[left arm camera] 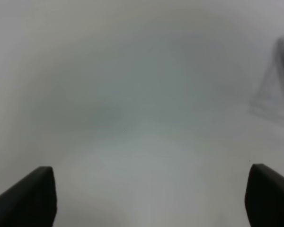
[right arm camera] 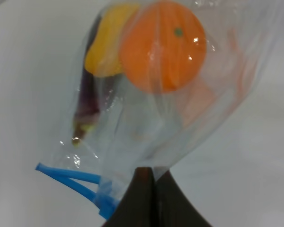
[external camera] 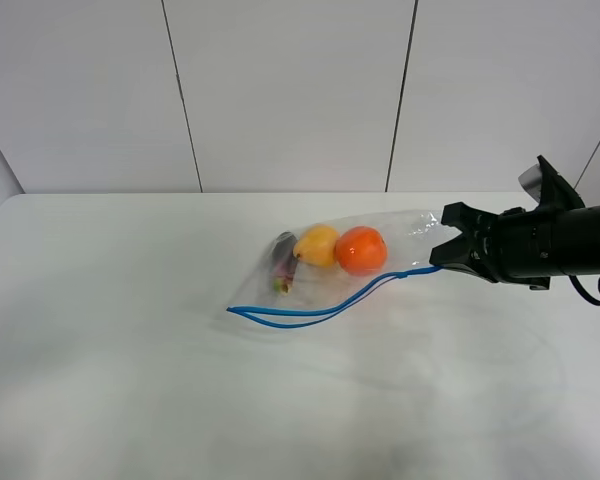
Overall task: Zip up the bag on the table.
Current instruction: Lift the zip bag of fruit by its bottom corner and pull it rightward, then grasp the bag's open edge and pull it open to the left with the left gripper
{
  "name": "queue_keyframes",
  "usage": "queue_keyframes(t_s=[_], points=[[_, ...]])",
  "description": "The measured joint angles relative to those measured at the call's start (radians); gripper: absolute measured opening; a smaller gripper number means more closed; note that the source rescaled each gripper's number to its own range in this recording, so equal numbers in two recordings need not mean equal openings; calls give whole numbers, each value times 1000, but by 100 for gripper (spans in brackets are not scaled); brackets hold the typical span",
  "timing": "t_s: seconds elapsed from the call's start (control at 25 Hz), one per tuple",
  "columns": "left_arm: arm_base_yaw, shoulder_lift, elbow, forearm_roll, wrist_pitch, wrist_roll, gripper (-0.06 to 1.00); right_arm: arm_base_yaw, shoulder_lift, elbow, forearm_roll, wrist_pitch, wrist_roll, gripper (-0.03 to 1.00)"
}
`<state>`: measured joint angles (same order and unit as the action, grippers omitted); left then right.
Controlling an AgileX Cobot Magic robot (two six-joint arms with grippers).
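The clear bag (external camera: 310, 292) lies on the white table (external camera: 130, 350), right of the middle. Through it show an orange (external camera: 361, 250), a yellow pear (external camera: 318, 244) and a purple eggplant (external camera: 283, 262). Its blue zip strip (external camera: 320, 312) runs along the near edge as two lines that stand apart. My right gripper (external camera: 446, 240) is at the bag's right end, shut on the plastic beside the zip's end. The right wrist view shows this grip (right arm camera: 151, 182) on the bag (right arm camera: 146, 137), with the zip (right arm camera: 80, 179) just beside it. My left gripper (left arm camera: 151, 194) is open over bare table, holding nothing.
A white panelled wall (external camera: 290, 90) stands behind the table's far edge. In the left wrist view a blurred dark shape (left arm camera: 279, 71) shows at one edge. The right arm (external camera: 570, 240) reaches in from the right side.
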<state>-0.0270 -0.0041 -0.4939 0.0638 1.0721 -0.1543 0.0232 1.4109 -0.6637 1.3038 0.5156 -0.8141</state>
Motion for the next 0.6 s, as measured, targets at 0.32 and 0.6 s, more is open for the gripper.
queue_keyframes(t_s=[0.32,0.6], points=[[0,0,0,0,0,0,89,0,0,0,49,17,-51,0],[0,0,0,0,0,0,89,0,0,0,56,18,-58,0]])
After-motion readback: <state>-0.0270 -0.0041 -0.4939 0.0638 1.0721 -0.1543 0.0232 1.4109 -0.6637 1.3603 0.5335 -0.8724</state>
